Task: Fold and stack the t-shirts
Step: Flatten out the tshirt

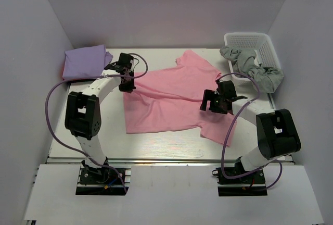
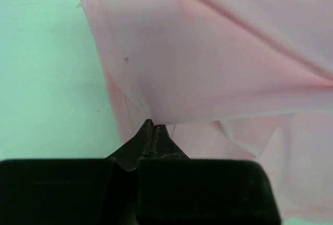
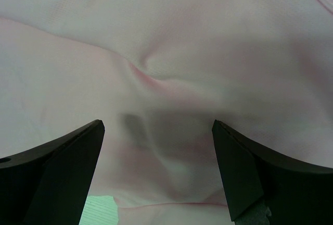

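A light pink t-shirt [image 1: 171, 97] lies spread on the table's middle, creased diagonally. My left gripper [image 1: 126, 85] is shut on its left edge, and in the left wrist view the pink cloth [image 2: 218, 53] rises from the pinched fingertips [image 2: 154, 127]. My right gripper [image 1: 212, 105] hovers open over the shirt's right part; the right wrist view shows wrinkled pink cloth [image 3: 166, 79] between its spread fingers [image 3: 73, 152]. A folded lavender t-shirt [image 1: 86, 61] rests at the back left corner. Some red cloth shows beneath it.
A white basket [image 1: 255, 45] stands at the back right with grey cloth [image 1: 257, 69] hanging over its front rim. White walls enclose the table on three sides. The left arm's purple cable [image 1: 52, 105] loops out to the left.
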Robot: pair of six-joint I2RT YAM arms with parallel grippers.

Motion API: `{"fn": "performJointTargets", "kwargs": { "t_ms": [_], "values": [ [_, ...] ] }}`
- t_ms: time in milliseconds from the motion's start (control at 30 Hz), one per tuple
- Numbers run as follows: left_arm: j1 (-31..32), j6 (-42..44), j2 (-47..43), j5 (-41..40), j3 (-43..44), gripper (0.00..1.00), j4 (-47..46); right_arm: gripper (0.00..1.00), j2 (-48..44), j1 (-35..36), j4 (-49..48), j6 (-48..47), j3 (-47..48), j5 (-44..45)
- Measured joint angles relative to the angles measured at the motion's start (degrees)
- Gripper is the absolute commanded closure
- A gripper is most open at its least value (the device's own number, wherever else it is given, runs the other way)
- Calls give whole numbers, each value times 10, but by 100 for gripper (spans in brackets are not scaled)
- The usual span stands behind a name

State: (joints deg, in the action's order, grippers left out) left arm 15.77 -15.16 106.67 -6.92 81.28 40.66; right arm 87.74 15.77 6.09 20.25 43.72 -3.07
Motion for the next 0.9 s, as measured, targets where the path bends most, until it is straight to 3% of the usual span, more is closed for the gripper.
{"fn": "performJointTargets", "kwargs": {
  "t_ms": [333, 600, 867, 900],
  "values": [
    [-3, -8, -52, -33, 64, 100, 50, 10, 1, 0, 6, 2, 3, 6],
    [-3, -19, -51, -72, 73, 91, 107, 10, 7, 0, 12, 2, 10, 2],
    [-5, -29, 18, -114, 74, 94, 62, 10, 9, 0, 12, -3, 12, -17],
    [-6, -28, 36, -115, 78, 90, 50, 10, 9, 0, 12, -5, 12, -18]
  ]
}}
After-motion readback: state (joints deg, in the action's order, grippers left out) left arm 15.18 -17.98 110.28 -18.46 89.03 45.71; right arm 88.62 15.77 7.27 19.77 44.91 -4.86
